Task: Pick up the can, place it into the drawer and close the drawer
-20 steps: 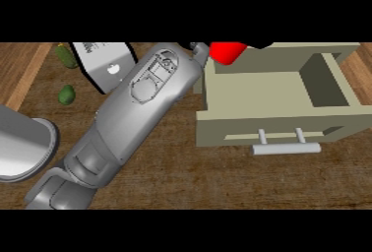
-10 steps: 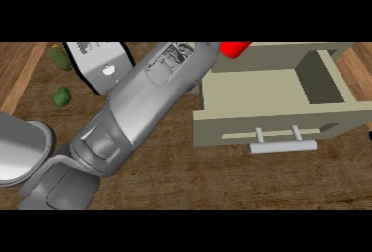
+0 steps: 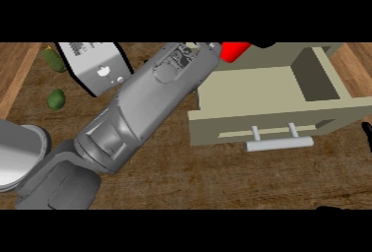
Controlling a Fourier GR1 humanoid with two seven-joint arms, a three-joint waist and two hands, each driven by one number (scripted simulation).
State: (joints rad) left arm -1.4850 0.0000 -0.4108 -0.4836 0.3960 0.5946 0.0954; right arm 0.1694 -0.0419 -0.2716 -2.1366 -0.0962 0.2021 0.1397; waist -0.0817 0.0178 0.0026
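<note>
While forearm (image 3: 149,106) hides left hand, red can (image 3: 234,50) cut off, drawer (image 3: 254,93) open

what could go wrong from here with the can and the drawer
The red can sits at the view's top edge, mostly cut off by it, so where it will land is hard to judge; it may catch the open drawer's back rim. The left forearm also crosses close to the drawer's left wall and could nudge it.
</note>
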